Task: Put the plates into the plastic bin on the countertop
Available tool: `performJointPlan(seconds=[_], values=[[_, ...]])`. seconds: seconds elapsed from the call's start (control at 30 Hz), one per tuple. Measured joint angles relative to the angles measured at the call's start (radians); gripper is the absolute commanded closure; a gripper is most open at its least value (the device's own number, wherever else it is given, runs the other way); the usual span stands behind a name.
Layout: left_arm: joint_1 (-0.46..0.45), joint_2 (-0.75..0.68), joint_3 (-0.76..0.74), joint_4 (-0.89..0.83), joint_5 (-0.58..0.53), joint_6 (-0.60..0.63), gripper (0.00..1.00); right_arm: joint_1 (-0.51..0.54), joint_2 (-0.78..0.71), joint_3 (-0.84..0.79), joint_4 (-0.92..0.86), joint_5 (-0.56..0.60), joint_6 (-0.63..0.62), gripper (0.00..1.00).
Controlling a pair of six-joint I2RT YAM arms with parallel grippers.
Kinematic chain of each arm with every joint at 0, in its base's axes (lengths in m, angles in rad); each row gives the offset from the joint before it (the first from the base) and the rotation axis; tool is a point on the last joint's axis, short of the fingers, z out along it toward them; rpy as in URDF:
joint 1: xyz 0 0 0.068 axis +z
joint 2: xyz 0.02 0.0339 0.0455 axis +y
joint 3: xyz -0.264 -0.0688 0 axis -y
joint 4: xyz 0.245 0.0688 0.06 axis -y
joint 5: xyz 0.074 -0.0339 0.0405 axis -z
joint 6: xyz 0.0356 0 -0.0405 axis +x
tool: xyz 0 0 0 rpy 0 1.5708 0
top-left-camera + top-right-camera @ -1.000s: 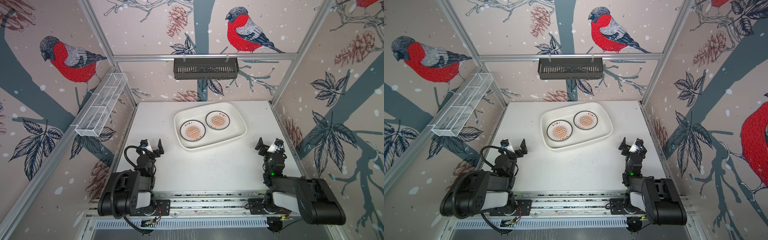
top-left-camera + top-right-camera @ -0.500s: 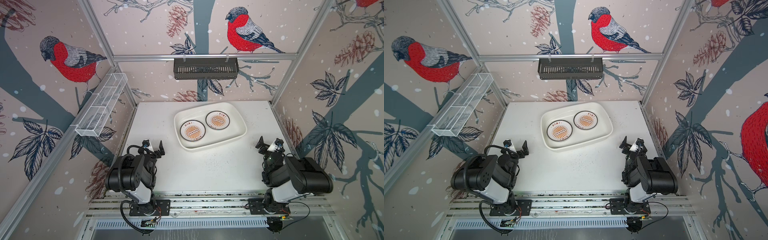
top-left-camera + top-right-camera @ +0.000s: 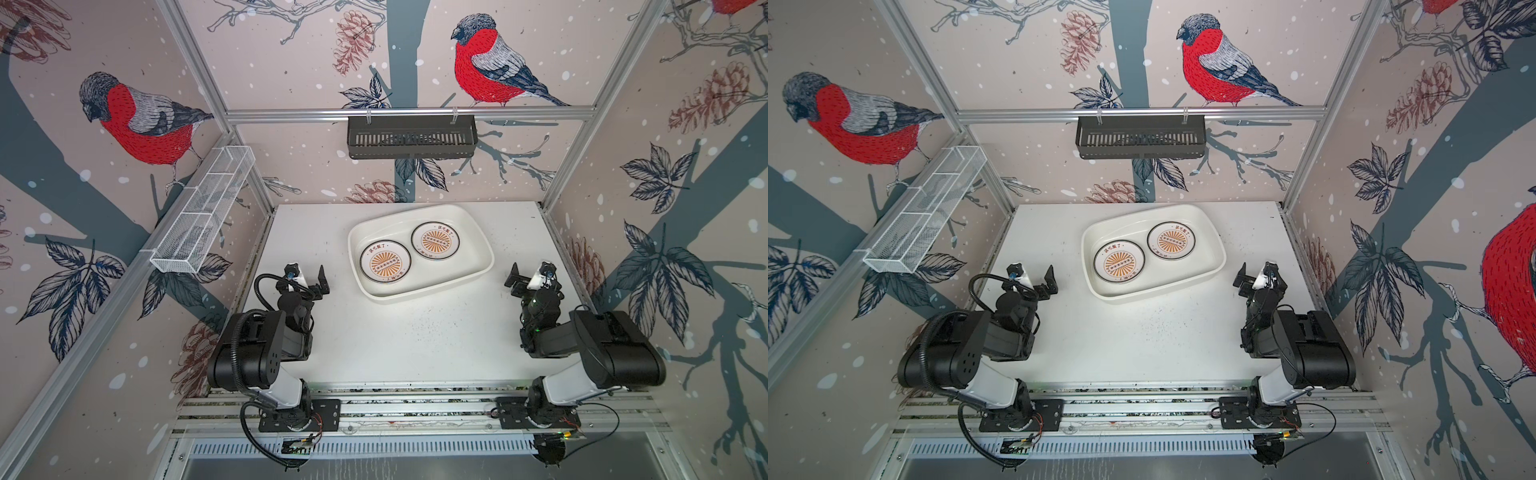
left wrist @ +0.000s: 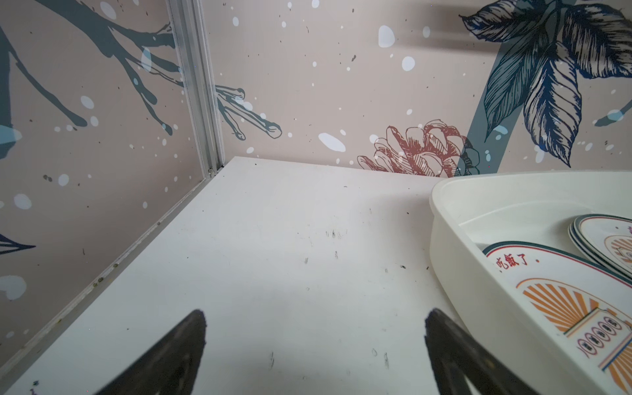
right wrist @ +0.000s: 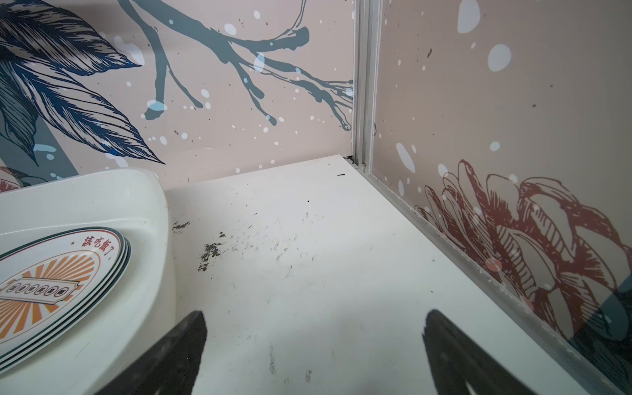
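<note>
The plastic bin [image 3: 428,286] [image 3: 1158,289] sits slanted at the back middle of the countertop [image 3: 395,332]. Plates with orange sunburst centres lie inside it in two spots in both top views, a nearer left one [image 3: 385,262] [image 3: 1119,262] and a farther right one [image 3: 435,240] [image 3: 1171,241]. The right wrist view shows the right one as a stack of plates [image 5: 58,273] against the bin wall [image 5: 150,239]. My left gripper [image 3: 307,276] [image 4: 314,342] hovers open and empty left of the bin [image 4: 455,239]. My right gripper [image 3: 531,276] [image 5: 314,342] is open and empty to its right.
A black slotted basket [image 3: 411,137] hangs on the back rail. A white wire mesh basket [image 3: 203,208] is fixed along the left wall. Aluminium frame posts and patterned walls close in the countertop on three sides. Dark scuffs [image 5: 208,253] mark the surface beside the bin.
Both arms' rear links have swung up and shifted over their bases. The two grippers stay almost where they were, still open. Bin and plates have not moved.
</note>
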Motion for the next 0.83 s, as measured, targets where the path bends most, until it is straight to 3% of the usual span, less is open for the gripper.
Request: performJointPlan(seconds=[0.83], values=[[-0.027,0.0,0.028,-0.055,-0.009,0.019,0.01,0.011,0.003,0.006,-0.025,0.009,-0.024,0.01]])
